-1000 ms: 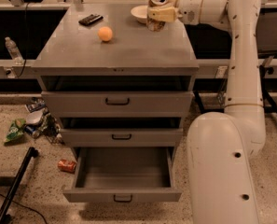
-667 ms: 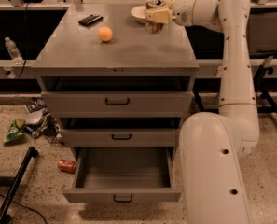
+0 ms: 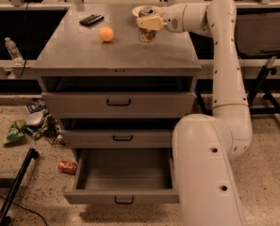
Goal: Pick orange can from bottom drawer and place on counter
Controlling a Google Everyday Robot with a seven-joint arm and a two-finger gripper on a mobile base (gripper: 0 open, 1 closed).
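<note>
My gripper is over the back right part of the counter and is opening around the orange can. The can is upright, its silver top just behind the fingers, its base at or just above the grey surface. The bottom drawer is pulled open below and its inside shows nothing in it. My white arm reaches up from the lower right and bends left over the cabinet's right edge.
An orange ball and a black flat object lie on the counter's back left. A pale plate sits behind the can. A redder crushed can, wrappers and a bottle lie left of the cabinet.
My gripper has moved left and lower with the orange can, from beside the plate at the back right edge to further in over the counter.
</note>
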